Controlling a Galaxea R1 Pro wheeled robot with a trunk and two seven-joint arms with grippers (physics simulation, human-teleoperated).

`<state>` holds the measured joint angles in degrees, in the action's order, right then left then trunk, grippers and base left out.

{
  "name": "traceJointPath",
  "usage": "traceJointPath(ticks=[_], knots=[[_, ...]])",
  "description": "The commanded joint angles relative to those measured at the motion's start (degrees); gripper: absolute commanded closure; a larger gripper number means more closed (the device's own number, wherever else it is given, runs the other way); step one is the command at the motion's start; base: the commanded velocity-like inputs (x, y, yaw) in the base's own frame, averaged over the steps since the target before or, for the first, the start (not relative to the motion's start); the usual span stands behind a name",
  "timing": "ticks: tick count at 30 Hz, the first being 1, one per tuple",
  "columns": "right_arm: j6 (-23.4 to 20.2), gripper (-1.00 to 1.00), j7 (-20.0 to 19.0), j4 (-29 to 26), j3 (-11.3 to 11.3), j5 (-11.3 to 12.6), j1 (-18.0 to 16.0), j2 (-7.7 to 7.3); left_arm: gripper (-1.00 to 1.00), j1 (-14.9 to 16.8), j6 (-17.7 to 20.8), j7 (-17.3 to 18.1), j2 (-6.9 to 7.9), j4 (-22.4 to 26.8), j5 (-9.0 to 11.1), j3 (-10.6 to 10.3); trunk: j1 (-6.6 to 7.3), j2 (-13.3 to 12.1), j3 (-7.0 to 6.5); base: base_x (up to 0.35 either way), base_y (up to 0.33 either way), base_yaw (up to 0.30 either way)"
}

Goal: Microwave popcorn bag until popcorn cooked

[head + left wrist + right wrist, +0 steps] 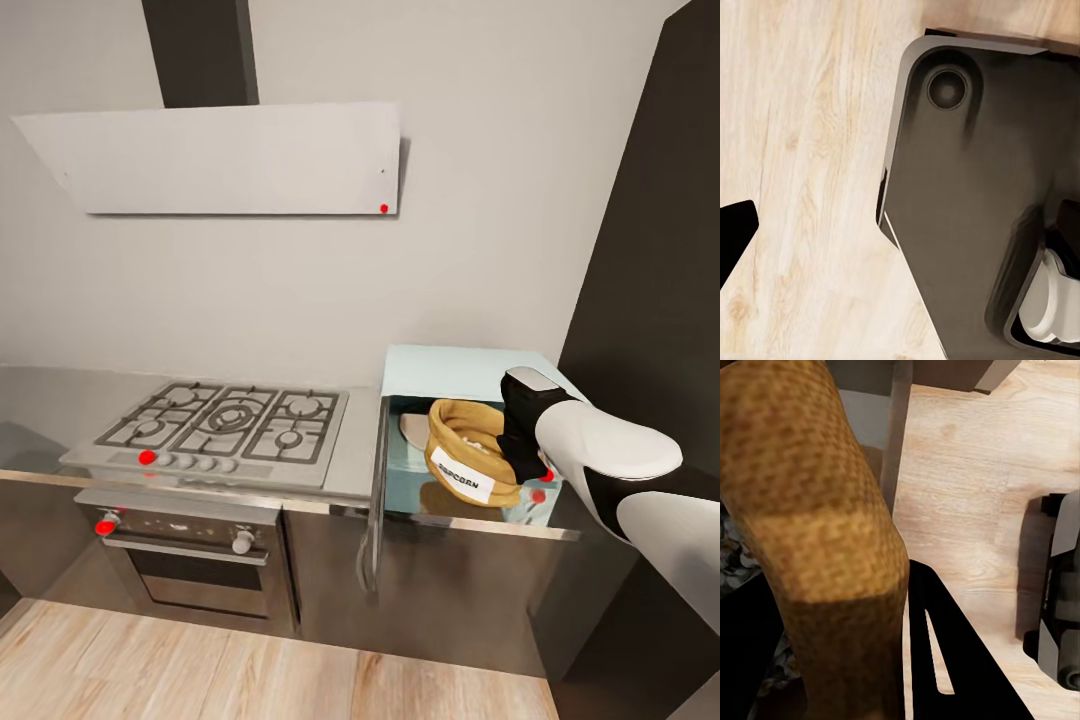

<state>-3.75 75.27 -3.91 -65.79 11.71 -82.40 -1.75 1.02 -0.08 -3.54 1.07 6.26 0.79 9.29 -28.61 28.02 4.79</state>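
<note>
Gas hob [225, 422] above oven [195, 548]; hood [225, 158] overhead.

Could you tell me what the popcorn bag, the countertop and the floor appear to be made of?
The popcorn bag looks like coarse woven tan fabric, burlap-like, its dotted weave plain in the right wrist view. The countertop seems brushed steel: grey with soft, blurred reflections. The floor appears pale wood planking, with visible grain and seams.

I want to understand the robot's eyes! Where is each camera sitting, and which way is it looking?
Head view: up on the robot's head, facing the wall, seeing the hob, the open microwave, the popcorn bag and the right arm.
Left wrist view: on the left arm, facing down at the wooden floor and the robot's dark base.
Right wrist view: on the right arm, pressed close to the popcorn bag, a dark finger showing.
Shared: head and right wrist both show the bag.
</note>
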Motion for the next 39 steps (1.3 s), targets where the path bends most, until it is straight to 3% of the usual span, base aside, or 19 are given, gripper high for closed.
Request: traceJointPath(ticks=[1,25,39], knots=[[-0.44,1.00,0.23,-0.05,0.31,0.55,-0.05,-0.01,-1.00,0.04,-0.01,-0.06,-0.01,0.00,0.09,0.20,-0.03,0.11,0.11,0.000,0.000,0.000],[-0.47,1.00,0.21,-0.05,0.31,0.58,-0.05,-0.01,-1.00,0.04,0.00,-0.06,-0.01,0.02,0.09,0.19,-0.03,0.11,0.11,0.145,0.019,0.000],[-0.47,1.00,0.22,-0.05,0.31,0.60,-0.05,-0.10,-1.00,0.04,0.01,-0.06,-0.01,-0.01,0.09,0.20,-0.03,0.11,0.11,0.035,0.000,0.000]])
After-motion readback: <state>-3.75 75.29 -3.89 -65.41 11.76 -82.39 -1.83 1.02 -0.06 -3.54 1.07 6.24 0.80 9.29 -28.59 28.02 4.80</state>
